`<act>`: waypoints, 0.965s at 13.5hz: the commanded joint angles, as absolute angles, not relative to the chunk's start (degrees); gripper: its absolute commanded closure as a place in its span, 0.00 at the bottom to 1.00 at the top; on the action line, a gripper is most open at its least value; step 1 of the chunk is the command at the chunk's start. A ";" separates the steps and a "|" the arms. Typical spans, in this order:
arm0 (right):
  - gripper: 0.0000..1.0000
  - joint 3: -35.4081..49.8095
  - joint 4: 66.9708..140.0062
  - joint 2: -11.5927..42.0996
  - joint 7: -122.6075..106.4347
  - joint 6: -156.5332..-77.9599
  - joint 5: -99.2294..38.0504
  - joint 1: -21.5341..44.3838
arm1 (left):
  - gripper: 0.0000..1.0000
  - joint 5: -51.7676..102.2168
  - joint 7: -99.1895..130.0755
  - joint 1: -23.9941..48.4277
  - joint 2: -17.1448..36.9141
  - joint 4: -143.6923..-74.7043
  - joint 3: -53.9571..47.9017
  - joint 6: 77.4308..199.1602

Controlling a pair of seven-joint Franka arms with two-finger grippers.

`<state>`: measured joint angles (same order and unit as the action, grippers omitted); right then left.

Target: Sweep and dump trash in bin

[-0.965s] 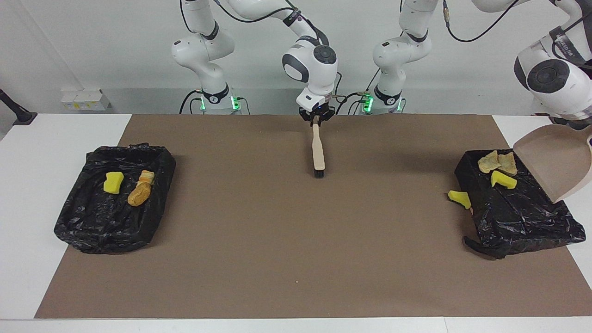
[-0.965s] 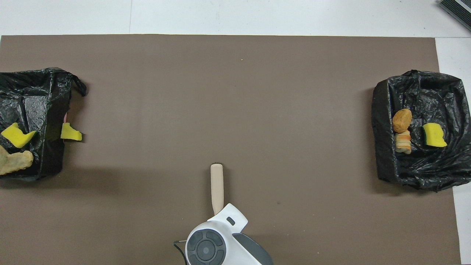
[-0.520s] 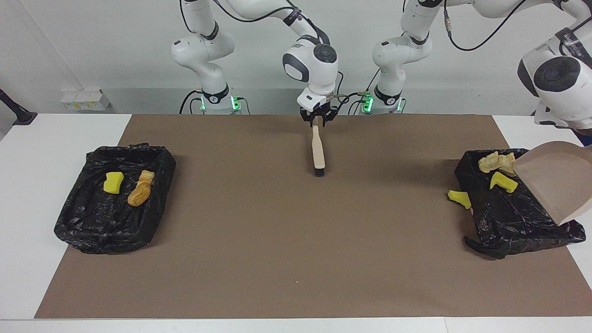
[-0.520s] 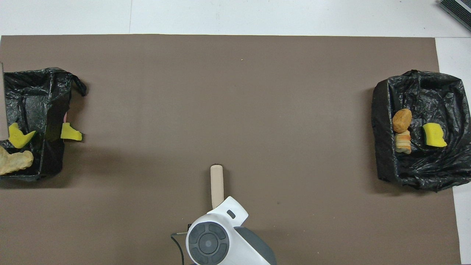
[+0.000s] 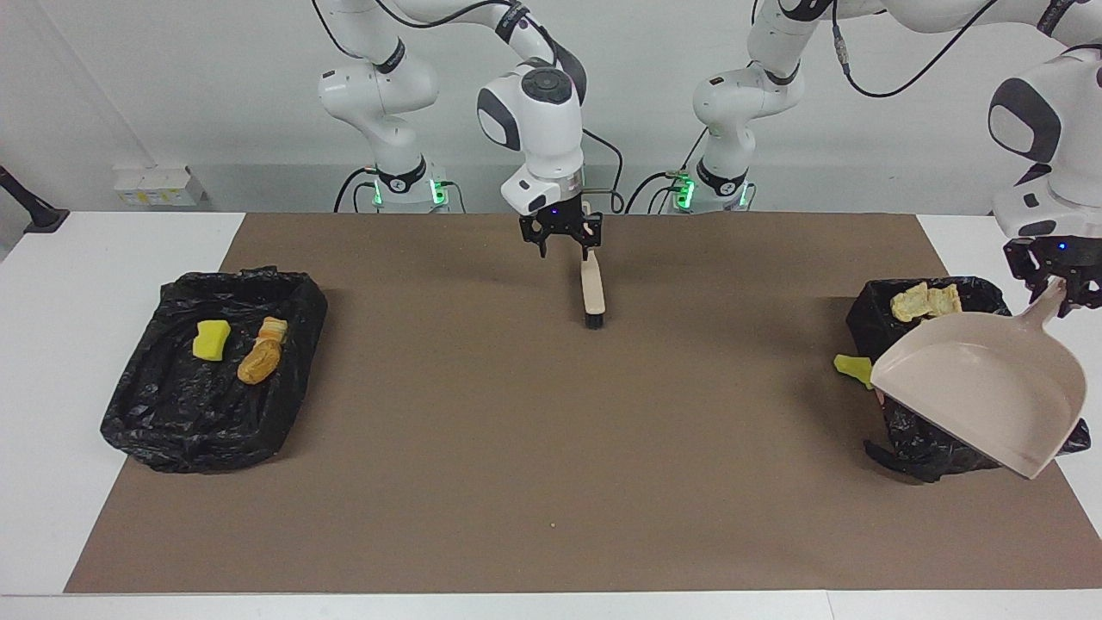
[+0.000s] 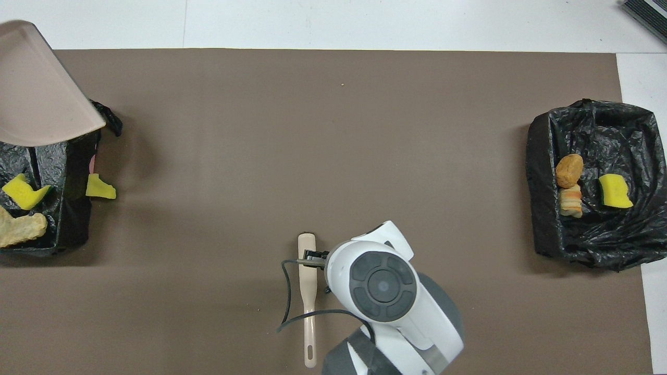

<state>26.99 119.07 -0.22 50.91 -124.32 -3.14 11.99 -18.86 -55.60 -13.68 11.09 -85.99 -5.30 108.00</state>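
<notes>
Facing view: right tool (image 5: pixel 562 242) released above brush (image 5: pixel 592 293); left tool (image 5: pixel 1055 284) grasping dustpan (image 5: pixel 990 387).

One camera sits high across the desk (image 5: pixel 52 362), facing the robots and taking in both arm bases. The other hangs above the robots' end, looking steeply down. Both share the brown mat (image 5: pixel 482 448), turned half a turn between them.

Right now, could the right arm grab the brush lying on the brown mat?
Probably yes. The right gripper hangs well above the mat, near the head of the brush, its jaws open and empty. Nothing lies between them, so moving back over the handle and then down should do.
</notes>
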 commanded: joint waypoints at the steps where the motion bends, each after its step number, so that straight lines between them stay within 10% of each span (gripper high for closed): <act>1: 0.02 27.42 119.62 -3.95 50.01 -121.48 -2.73 8.19 | 1.00 -16.35 -34.45 -7.06 10.11 -86.31 -5.54 105.12; 13: 0.00 26.73 106.36 -4.75 34.13 -110.85 -3.16 -5.45 | 1.00 -5.99 25.20 22.13 18.36 -89.56 -6.15 114.48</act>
